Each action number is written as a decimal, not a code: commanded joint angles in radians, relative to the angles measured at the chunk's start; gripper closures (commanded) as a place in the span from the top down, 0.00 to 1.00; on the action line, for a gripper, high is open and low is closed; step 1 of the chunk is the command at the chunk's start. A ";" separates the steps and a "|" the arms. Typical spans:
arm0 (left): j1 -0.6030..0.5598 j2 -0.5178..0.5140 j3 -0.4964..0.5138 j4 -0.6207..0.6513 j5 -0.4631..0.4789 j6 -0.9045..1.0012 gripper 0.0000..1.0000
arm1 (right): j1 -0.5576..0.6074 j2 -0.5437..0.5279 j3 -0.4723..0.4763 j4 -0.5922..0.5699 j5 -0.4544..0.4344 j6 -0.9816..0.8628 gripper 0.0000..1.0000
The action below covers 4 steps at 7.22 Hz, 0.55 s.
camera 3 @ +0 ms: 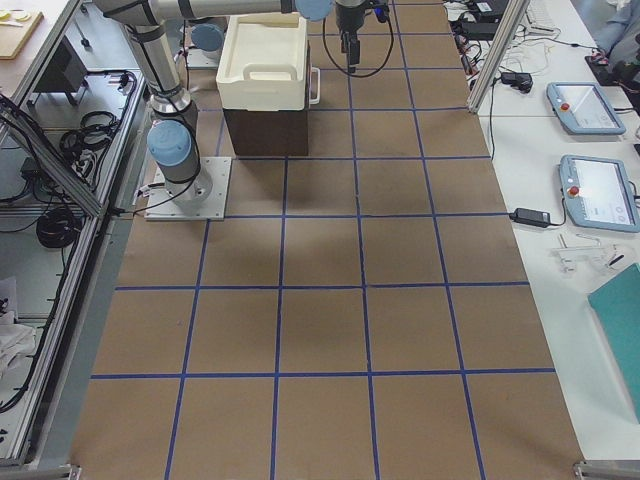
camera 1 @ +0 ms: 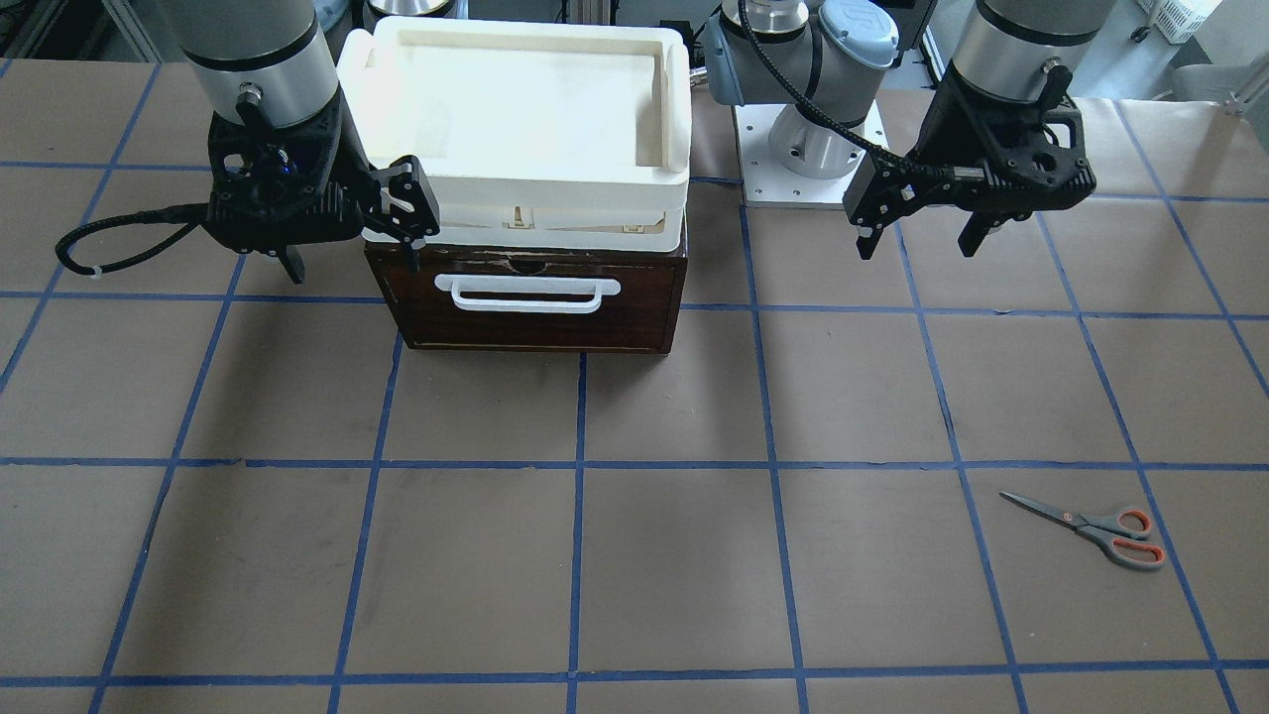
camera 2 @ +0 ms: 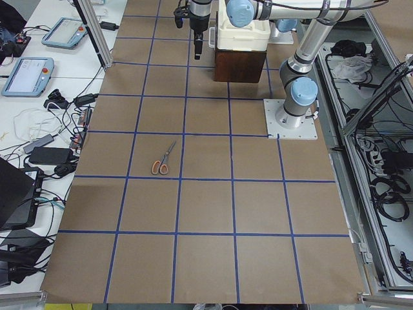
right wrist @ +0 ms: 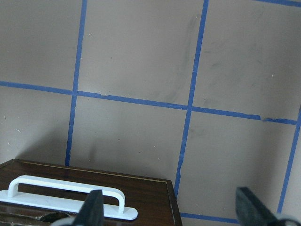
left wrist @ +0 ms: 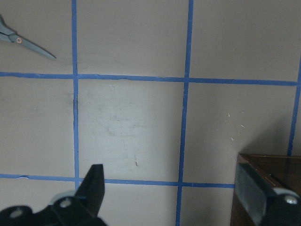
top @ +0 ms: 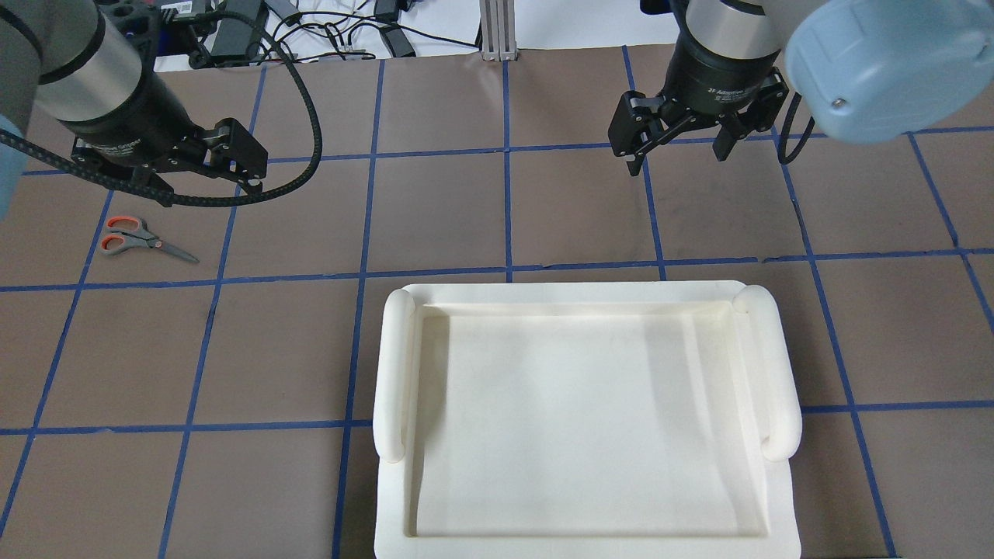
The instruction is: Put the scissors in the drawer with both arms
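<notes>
The scissors lie flat on the brown table, apart from both arms; they also show in the overhead view, the exterior left view and at the top left of the left wrist view. The dark brown drawer is shut, its white bar handle facing out; the right wrist view shows it too. My left gripper hangs open and empty above the table, well back from the scissors. My right gripper is open and empty beside the drawer's front corner.
A cream-white plastic tray sits on top of the drawer cabinet and hides it in the overhead view. The left arm's base plate stands beside the drawer. Blue tape lines grid the table.
</notes>
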 commanded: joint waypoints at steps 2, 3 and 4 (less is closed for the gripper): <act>0.000 0.006 -0.002 -0.007 0.004 0.000 1.00 | 0.000 -0.002 0.002 0.005 0.002 -0.002 1.00; 0.000 0.003 -0.002 -0.007 0.004 0.000 1.00 | -0.009 -0.002 0.020 0.015 0.014 -0.079 1.00; 0.000 0.003 -0.002 -0.007 0.005 0.000 1.00 | -0.005 0.005 0.035 0.002 0.016 -0.178 1.00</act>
